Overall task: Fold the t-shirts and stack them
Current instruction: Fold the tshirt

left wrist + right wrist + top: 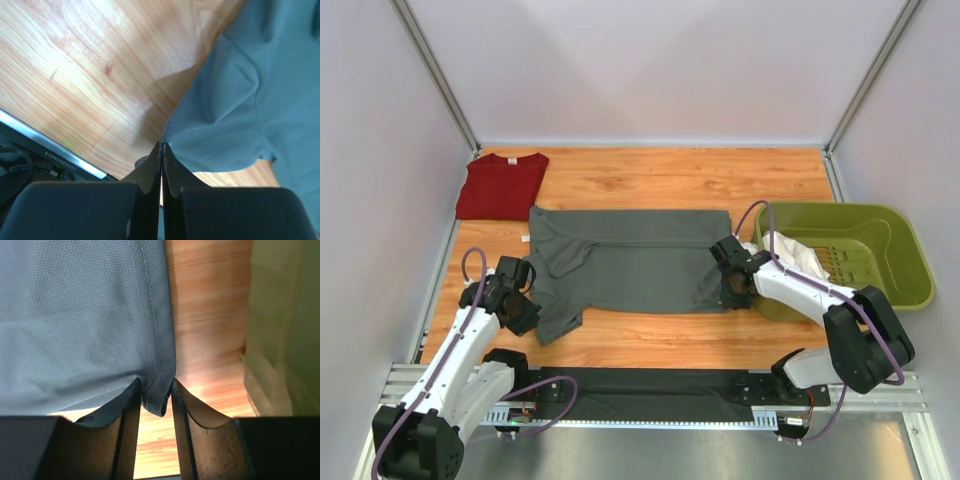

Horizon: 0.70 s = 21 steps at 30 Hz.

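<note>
Wooden table (670, 170), grey t-shirt (640, 265), left end effector (161, 147) pinching its edge, right end effector (156, 390) straddling hem, grip unclear

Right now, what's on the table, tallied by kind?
T-shirts: 2 (dark grey t-shirt, dark red t-shirt)
Baskets: 1 (olive-green basket)
Other fabric: 1 (white cloth in the basket, garment type unclear)
Total: 4
</note>
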Each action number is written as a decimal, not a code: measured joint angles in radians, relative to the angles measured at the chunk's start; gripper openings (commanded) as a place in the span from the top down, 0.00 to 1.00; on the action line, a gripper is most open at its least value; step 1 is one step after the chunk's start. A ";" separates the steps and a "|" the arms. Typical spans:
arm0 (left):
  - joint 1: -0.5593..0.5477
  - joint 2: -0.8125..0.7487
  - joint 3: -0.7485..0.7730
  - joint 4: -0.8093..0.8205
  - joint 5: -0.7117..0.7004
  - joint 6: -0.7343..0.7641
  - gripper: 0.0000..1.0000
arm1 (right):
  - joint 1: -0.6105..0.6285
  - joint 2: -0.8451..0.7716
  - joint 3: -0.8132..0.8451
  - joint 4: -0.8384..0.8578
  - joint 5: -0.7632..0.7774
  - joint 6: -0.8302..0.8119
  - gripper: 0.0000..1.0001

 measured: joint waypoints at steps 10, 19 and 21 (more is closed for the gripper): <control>0.000 0.000 0.034 -0.002 -0.018 0.012 1.00 | -0.001 -0.020 0.043 -0.086 0.000 0.003 0.64; 0.000 0.000 0.034 -0.002 -0.019 0.012 1.00 | -0.001 -0.016 0.045 -0.089 -0.003 0.001 0.78; 0.000 0.000 0.034 -0.002 -0.020 0.012 1.00 | -0.001 -0.013 0.046 -0.086 -0.003 0.002 0.83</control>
